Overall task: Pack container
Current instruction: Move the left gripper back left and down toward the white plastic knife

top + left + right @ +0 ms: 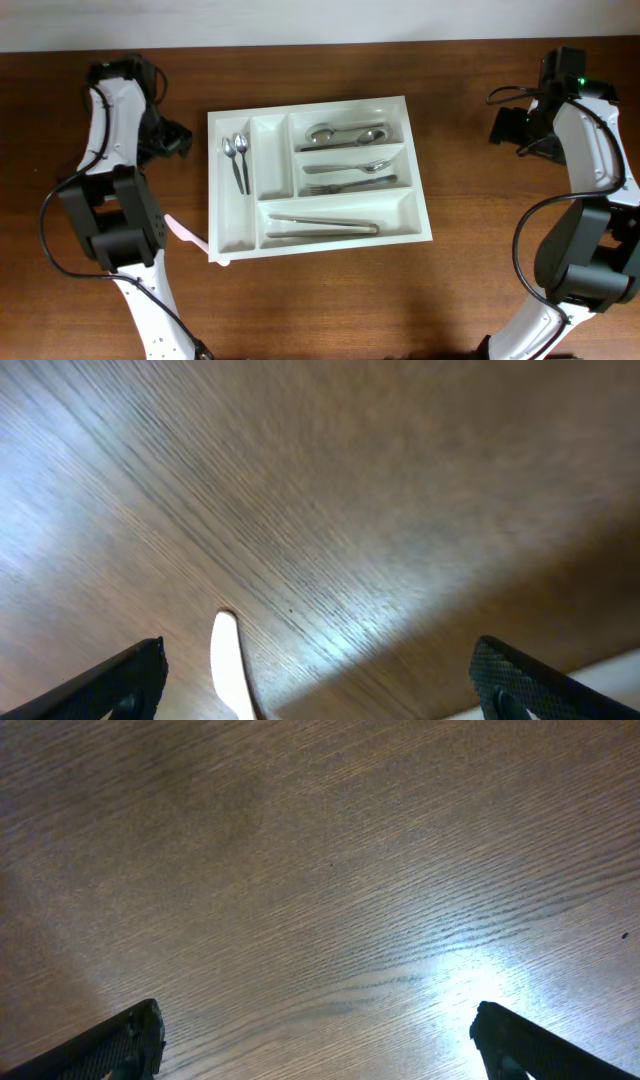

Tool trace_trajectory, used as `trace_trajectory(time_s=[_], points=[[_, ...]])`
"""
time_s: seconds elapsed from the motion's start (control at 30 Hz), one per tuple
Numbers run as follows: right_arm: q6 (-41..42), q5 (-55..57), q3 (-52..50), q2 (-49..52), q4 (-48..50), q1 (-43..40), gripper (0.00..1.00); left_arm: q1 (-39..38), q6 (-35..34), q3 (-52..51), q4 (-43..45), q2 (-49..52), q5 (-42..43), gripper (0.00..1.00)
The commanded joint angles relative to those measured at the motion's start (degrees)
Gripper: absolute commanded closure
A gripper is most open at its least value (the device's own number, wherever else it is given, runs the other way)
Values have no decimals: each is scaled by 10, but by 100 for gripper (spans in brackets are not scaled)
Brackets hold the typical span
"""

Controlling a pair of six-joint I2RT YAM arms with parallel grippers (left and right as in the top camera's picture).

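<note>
The white cutlery tray (415,165) lies in the middle of the table. Its far-left upright slot holds two small spoons (237,160); the second upright slot is empty. The top long slot holds large spoons (345,135), the middle one a fork and a spoon (350,177), the bottom one metal tongs (322,225). My left gripper (178,140) is open and empty over bare wood left of the tray; its fingertips show in the left wrist view (320,680). My right gripper (502,128) is open and empty over bare wood right of the tray; it also shows in the right wrist view (320,1040).
A pale pinkish-white flat piece (186,230) lies on the wood by the tray's lower left corner. A white rounded tip (228,660) shows between the left fingers. Both arms reach in from the table's front edge.
</note>
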Motion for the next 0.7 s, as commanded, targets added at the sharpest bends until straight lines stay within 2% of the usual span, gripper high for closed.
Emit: trace_trajectory(time_s=[0.0, 0.33, 0.67], points=[[7, 1, 11, 2, 0, -2, 1, 2, -10, -24, 9, -16, 8, 1], [7, 1, 11, 2, 0, -2, 1, -5, 26, -28, 0, -16, 23, 1], [7, 1, 11, 2, 0, -2, 1, -28, 39, -48, 45, -18, 22, 1]])
